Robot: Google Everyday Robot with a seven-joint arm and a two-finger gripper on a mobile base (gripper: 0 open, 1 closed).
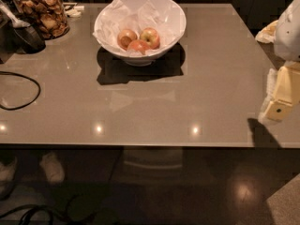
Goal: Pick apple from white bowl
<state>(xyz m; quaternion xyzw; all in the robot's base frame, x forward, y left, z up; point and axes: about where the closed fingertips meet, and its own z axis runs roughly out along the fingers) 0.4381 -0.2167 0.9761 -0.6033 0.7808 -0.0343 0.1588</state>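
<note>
The white bowl [174, 14] stands at the back middle of the grey table, lined with crumpled white paper. Three small apples lie in it. The apple [138, 46], the reddest, is the front one; two paler yellow-and-red apples [126, 37] [150, 36] lie behind it. My gripper [277, 108] hangs at the far right edge of the view, over the table's right side near the front, well apart from the bowl and lower right of it. It holds nothing that I can see.
A glass jar of brown snacks [44, 14] stands at the back left, with a dark object and a spoon [21, 29] beside it. A black cable [21, 90] loops on the left. The table's front edge [140, 146] runs across below the middle.
</note>
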